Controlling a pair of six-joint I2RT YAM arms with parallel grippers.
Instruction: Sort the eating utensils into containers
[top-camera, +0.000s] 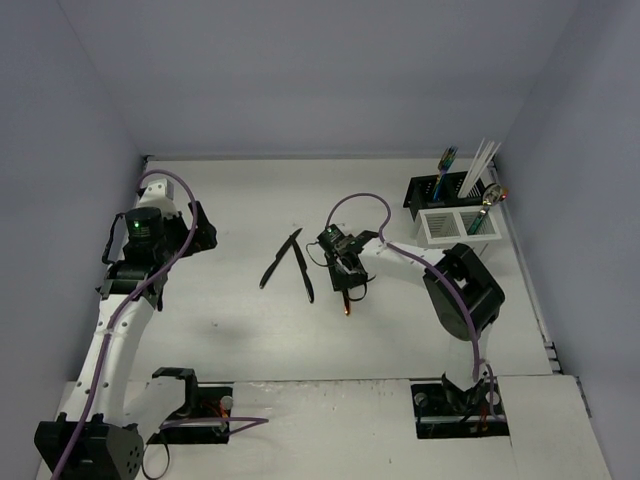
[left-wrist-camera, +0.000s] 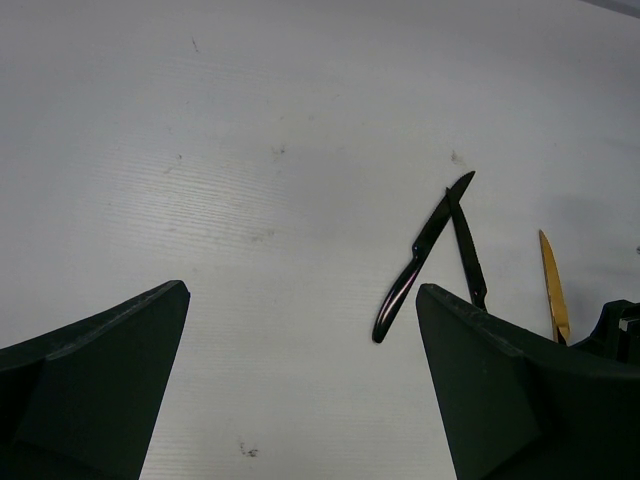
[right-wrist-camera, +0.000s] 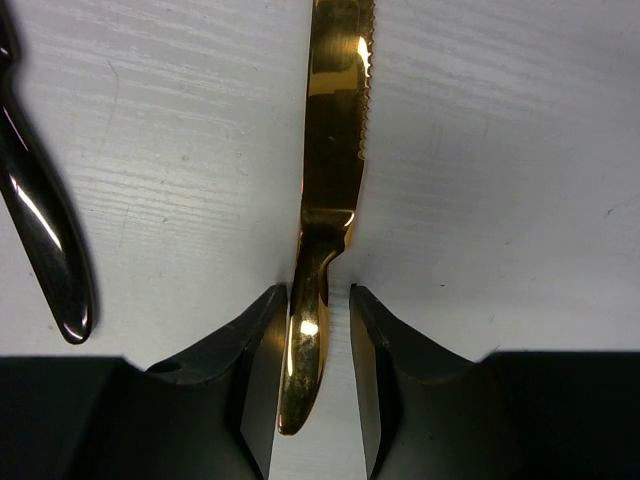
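One black knife (top-camera: 281, 259) and a second black knife (top-camera: 302, 272) lie near the middle of the tabletop (top-camera: 230, 340), crossing near their far tips. Just to their right, the right gripper (top-camera: 348, 290) points down at the surface, with a sliver of a gold utensil (top-camera: 347, 309) showing on its near side. The left gripper (top-camera: 203, 232) hangs near the left edge. In the far right corner the black caddy (top-camera: 425, 192) holds upright utensils and white sticks (top-camera: 480, 165); the white caddy (top-camera: 440, 228) sits just in front of it, a spoon (top-camera: 487, 203) leaning in its right end

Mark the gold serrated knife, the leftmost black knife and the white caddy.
gold serrated knife (right-wrist-camera: 332, 170), right wrist view, on the blade.
leftmost black knife (left-wrist-camera: 418, 250), left wrist view, mid-length.
white slotted caddy (top-camera: 445, 240), top external view, on its front wall.
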